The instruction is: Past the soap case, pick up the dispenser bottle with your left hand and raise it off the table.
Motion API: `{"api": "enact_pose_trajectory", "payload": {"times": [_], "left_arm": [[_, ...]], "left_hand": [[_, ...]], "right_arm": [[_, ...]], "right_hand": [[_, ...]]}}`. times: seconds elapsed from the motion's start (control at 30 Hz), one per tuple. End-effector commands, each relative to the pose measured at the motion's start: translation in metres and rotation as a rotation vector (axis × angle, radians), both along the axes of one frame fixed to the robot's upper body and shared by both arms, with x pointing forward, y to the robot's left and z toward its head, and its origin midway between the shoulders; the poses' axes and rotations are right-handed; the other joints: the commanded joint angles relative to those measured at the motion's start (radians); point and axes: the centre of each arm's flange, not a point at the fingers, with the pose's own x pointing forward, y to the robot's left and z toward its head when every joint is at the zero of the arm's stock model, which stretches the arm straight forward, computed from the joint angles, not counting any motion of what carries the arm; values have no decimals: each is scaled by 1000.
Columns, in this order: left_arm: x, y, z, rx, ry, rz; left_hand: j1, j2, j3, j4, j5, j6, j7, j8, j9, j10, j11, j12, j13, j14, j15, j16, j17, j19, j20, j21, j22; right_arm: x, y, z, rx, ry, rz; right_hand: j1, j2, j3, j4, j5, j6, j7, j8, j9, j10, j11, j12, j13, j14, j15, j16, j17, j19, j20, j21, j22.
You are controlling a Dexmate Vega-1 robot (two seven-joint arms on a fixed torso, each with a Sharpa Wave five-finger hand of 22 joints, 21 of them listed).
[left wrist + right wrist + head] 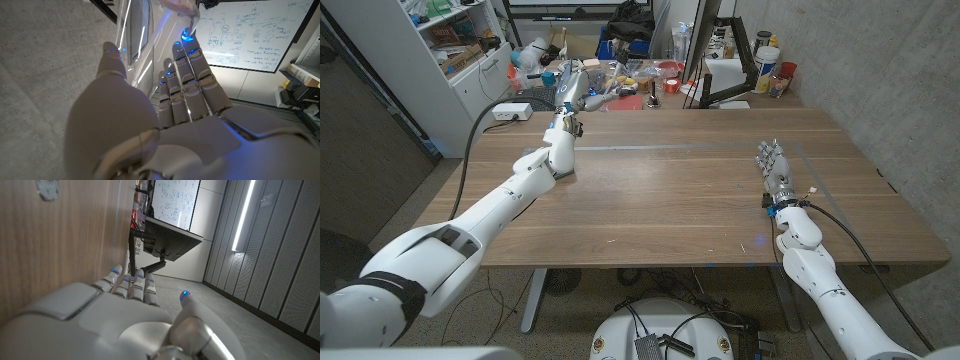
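My left hand point(564, 112) reaches over the far left part of the wooden table point(680, 190) and grips a clear dispenser bottle point(572, 86). The bottle looks lifted off the tabletop, near the far edge. In the left wrist view the transparent bottle point(133, 45) sits between the thumb and the fingers of the left hand point(165, 115), with its pump head point(181, 7) beyond the fingertips. My right hand point(773, 166) stays on the table's right side, fingers straight and apart, holding nothing; the right wrist view shows that right hand point(125, 315) beside the table point(60, 240).
A white box with a cable point(512, 111) lies at the table's far left corner. Beyond the far edge stand cluttered bottles, a red cup point(671, 85), a black stand point(720, 92) and a white canister point(767, 68). A shelf unit point(460, 50) stands at the far left.
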Motion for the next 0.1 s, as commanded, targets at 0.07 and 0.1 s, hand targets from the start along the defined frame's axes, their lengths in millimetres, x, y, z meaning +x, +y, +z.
{"api": "enact_pose_trajectory", "payload": {"times": [0.07, 0.1], "left_arm": [[-8, -5, -1, -8, -20, -10], [-9, -5, -2, -7, -23, -7]], "left_hand": [[128, 153, 103, 26, 6, 169, -126, 7, 4, 239, -227, 2, 6, 150, -210, 9, 4, 74, -118, 6, 2], [128, 154, 103, 26, 6, 168, -125, 7, 4, 239, -227, 2, 6, 150, -210, 9, 4, 74, -118, 6, 2]], "right_arm": [[-11, -6, -10, 13, 2, -13], [-12, -8, -12, 18, 2, -14]], "right_hand": [[-9, 4, -4, 0, 4, 9, 3, 3, 5, 3, 1, -3, 3, 7, 5, 1, 2, 9, -58, -4, 4], [-9, 4, -5, 0, 4, 9, 3, 3, 5, 3, 1, -3, 3, 7, 5, 1, 3, 9, -59, -4, 4]]}}
